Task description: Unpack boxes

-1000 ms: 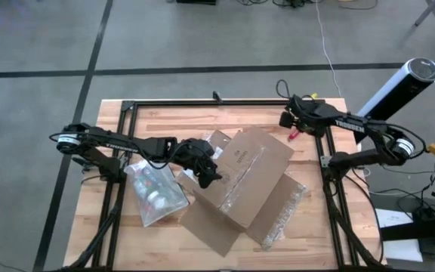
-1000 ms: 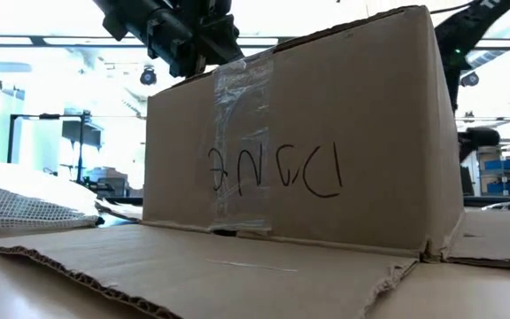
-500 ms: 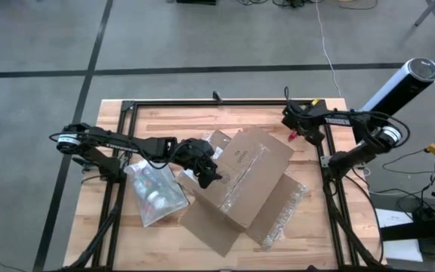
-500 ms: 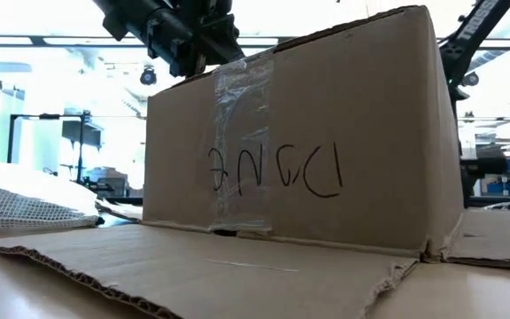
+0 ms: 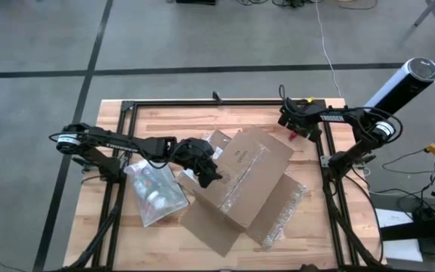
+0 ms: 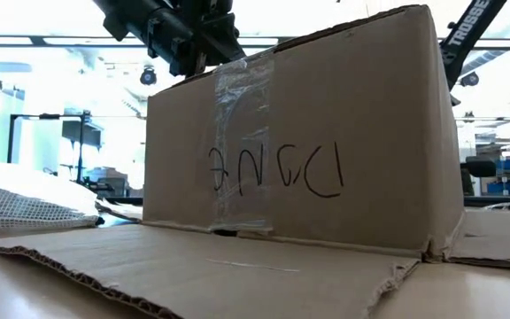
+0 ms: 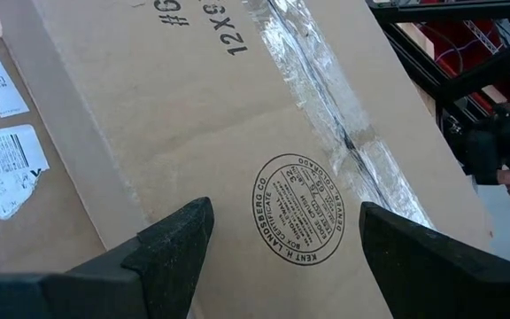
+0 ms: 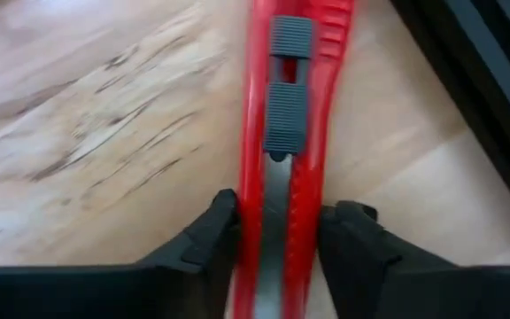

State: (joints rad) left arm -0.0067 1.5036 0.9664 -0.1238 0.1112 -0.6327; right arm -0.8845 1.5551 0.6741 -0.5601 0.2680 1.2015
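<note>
The counter (image 5: 112,113) carries the box (image 5: 244,181) at its middle, set askew, flaps splayed flat on the side near the low camera. The clear tape along its top seam looks uncut, but the box has already been opened and turned upside down.

Just beside the box on the left lies a translucent pouch (image 5: 155,193), touching or nearly touching its side. A strip of clear wrap (image 5: 284,208) lies against the box's right side.

The left pincer (image 7: 282,244) hangs over the box's left upper edge with its jaws wide and nothing between them; its wrist view looks down past them at the printed cardboard and the taped seam.

The right pincer (image 5: 291,125) is at the counter's far right corner, well apart from the box. Its fingers (image 8: 204,237) press both sides of the red knife (image 8: 280,115), which lies flat on the wood, so the grip appears made or very nearly so.

The step in hand seems to be fetching the knife. Next, it needs lifting clear, carrying to the box, and its blade set into the seam while the left pincer steadies the box.
</note>
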